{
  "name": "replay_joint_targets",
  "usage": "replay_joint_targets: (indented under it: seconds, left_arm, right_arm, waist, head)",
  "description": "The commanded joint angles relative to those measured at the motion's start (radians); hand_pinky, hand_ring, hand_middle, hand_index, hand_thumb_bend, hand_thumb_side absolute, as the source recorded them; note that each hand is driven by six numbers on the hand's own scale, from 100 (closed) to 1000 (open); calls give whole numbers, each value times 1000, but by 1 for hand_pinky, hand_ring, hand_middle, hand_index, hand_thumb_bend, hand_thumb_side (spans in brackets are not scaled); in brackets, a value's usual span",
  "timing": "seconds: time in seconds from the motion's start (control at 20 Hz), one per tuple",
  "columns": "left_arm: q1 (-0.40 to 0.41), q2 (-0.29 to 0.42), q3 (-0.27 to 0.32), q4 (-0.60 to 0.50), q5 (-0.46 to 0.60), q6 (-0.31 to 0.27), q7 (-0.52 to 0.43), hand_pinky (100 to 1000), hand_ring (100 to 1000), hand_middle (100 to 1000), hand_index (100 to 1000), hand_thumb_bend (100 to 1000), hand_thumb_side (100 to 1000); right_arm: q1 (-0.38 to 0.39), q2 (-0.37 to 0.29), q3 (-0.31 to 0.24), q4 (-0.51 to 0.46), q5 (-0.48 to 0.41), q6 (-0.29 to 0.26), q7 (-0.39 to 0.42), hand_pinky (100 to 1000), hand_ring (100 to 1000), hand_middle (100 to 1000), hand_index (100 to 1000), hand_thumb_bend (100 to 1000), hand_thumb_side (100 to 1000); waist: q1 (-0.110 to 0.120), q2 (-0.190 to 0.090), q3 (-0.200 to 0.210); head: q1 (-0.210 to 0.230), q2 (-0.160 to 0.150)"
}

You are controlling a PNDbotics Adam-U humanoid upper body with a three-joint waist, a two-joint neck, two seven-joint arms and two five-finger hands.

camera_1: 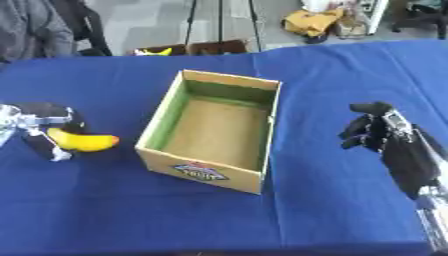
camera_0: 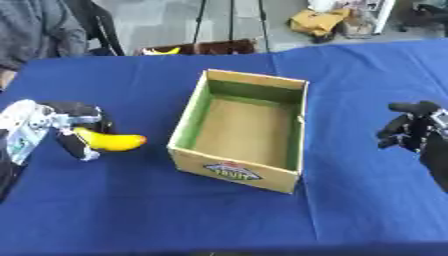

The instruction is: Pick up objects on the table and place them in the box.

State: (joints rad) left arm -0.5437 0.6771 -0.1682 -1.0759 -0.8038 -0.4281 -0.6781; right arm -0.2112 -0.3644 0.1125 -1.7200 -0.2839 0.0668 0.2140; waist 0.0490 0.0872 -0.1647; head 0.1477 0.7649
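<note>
A: Where's the banana (camera_0: 112, 141)?
B: Near the left edge of the blue table (camera_0: 131, 210). The left hand (camera_0: 72, 125) has its fingers curled round one end, pinching it. It's just left of the box.
A: And the cardboard box (camera_0: 241, 131)?
B: Middle of the table, open top, nothing inside.
A: Right hand (camera_1: 372, 131)?
B: By the right edge, fingers curled in, holding nothing.

Matt blue cloth over the surface (camera_0: 131, 210). Plain brown cardboard box (camera_0: 241, 131), green-tinted inner walls, printed label on front. Smooth, glossy yellow banana (camera_0: 109, 141). Left hand (camera_0: 70, 127) in black plastic with silver metal; right hand (camera_1: 376, 131) matt black.
</note>
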Motion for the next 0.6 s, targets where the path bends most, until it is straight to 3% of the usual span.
replay_joint_targets:
  seconds: [0.05, 0.35, 0.4, 0.45, 0.6]
  left_arm:
    - [-26, 41, 18, -24, 9, -147, -146, 721, 651, 630, 719, 180, 204]
    - [-44, 47, 21, -34, 11, -144, -145, 721, 651, 628, 717, 183, 195]
    - [-54, 47, 21, -37, 12, -145, -144, 722, 651, 628, 717, 118, 244]
    - [-63, 47, 21, -40, 13, -146, -144, 722, 651, 628, 716, 182, 183]
    - [-103, 45, 22, -52, 21, -148, -144, 723, 651, 627, 715, 178, 164]
  right_arm:
    - [-14, -9, -3, -10, 2, -2, 1, 577, 609, 525, 808, 100, 841]
    - [-13, -10, -4, -10, 2, -2, 1, 577, 609, 525, 808, 100, 839]
    - [-12, -11, -3, -9, 2, -2, 1, 577, 609, 525, 808, 100, 838]
    - [-12, -11, -3, -9, 2, -2, 1, 577, 609, 525, 808, 100, 838]
    - [-12, -11, -2, -8, 1, -1, 3, 577, 609, 525, 808, 100, 836]
  waist:
    - [-1, -14, 2]
    - [-1, -16, 2]
    - [-1, -17, 2]
    - [-1, -18, 3]
    - [0, -21, 2]
  head:
    - [-1, 5]
    - [-4, 5]
    - [-4, 5]
    - [-4, 5]
    - [-3, 5]
